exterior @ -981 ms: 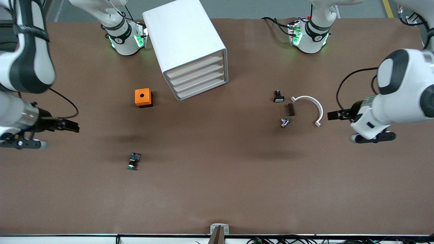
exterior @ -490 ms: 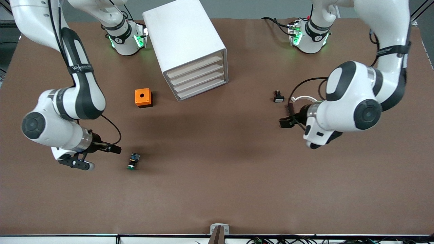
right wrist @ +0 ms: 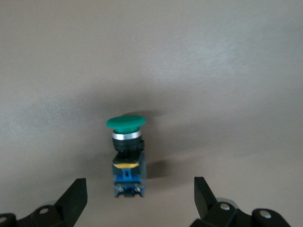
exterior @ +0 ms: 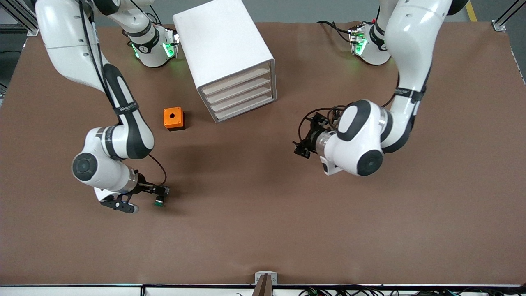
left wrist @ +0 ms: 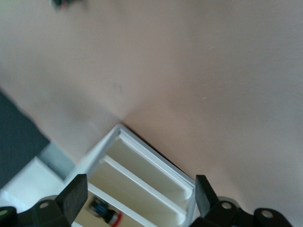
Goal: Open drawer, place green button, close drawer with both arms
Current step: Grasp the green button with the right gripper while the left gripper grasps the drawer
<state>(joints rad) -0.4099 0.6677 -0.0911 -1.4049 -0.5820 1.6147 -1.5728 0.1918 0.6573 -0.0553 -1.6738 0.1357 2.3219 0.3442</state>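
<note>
The button (exterior: pixel 158 202) lies on its side on the brown table, green cap nearest the front camera. In the right wrist view the button (right wrist: pixel 127 142) shows its green cap, black collar and blue body. My right gripper (exterior: pixel 163 190) is low over the button's body and open, the body between its fingertips (right wrist: pixel 75 191) without touching them. My left gripper (exterior: pixel 301 149) is open and empty over bare table, facing the front of the white drawer cabinet (exterior: pixel 224 49). All its drawers (exterior: pixel 240 96) are shut. The cabinet's drawer fronts (left wrist: pixel 142 177) show between the left fingers.
An orange box with a hole (exterior: pixel 173 118) stands beside the cabinet toward the right arm's end. The left arm's forearm (exterior: pixel 357 139) hides the spot where small parts lay. The table's edge runs along the front.
Both arms swung in from the table's ends. My right gripper came down to the button. My left gripper moved toward the middle, and its arm now covers the small parts.
</note>
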